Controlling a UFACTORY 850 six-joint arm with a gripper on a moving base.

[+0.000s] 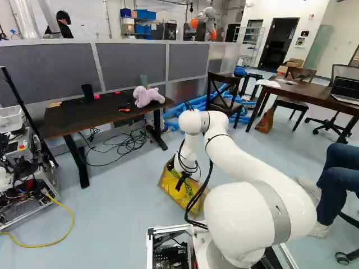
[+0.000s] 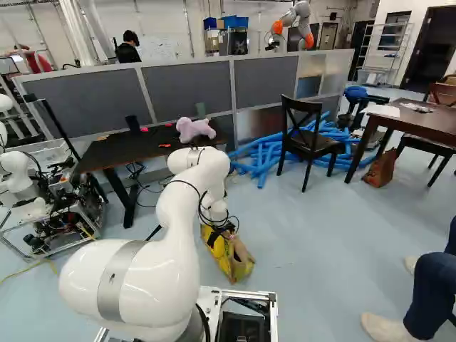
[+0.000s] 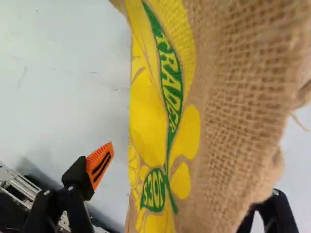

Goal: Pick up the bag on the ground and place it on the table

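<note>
My gripper (image 3: 188,177) stands wide, and the burlap bag (image 3: 167,111) between its fingers (image 3: 99,165) looks light and floppy, so I should pinch its upper edge.

Robotics lab with another robot (image 2: 302,11)

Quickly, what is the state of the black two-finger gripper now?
Black gripper: open, holding nothing; one orange pad stands clear of the brown-and-yellow burlap bag, which hides the other pad.
</note>
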